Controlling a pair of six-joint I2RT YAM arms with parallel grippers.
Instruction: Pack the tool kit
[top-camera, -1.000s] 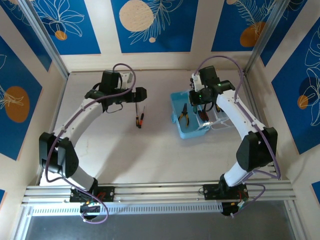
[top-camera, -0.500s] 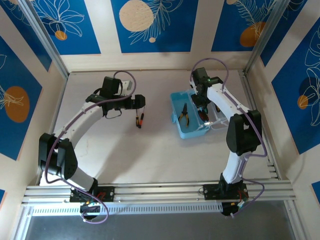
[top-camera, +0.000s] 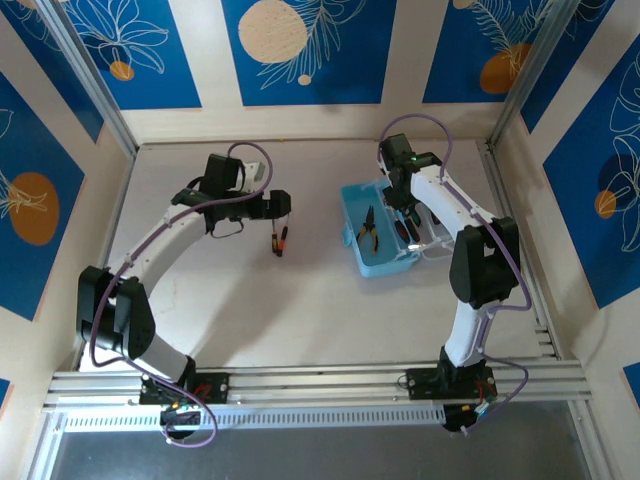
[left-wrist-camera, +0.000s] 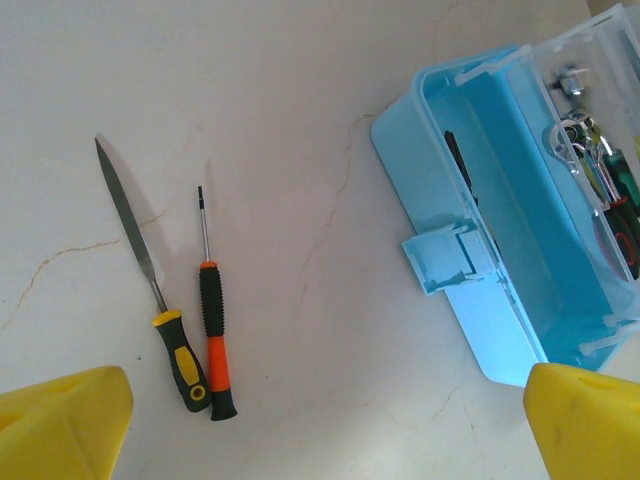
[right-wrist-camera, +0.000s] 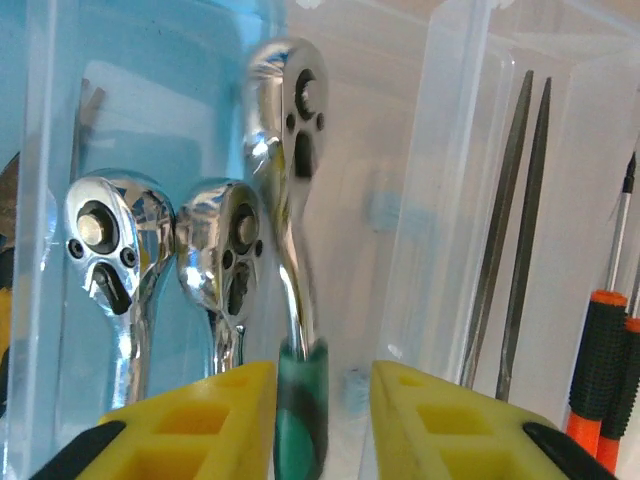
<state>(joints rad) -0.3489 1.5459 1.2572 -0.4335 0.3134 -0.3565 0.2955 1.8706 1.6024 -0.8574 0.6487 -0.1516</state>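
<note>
Right gripper is down in the clear half of the case. Its yellow fingers are only a little way apart, with the green handle of a ratchet wrench standing between them. One finger looks like it's touching the handle and there's a sliver of gap on the other side, so I'd call it loose rather than clamped, though that handle is blurry. Two more ratchets sit just left of it, heads side by side. Off to the right are a pair of thin files and some orange-and-black screwdrivers.

The case is open on the right side of the table, and the yellow-handled pliers are in the blue half.

Left gripper hangs wide open over the middle of the table. Below it, a yellow-handled file and an orange-handled screwdriver lie side by side, well apart from the case.
</note>
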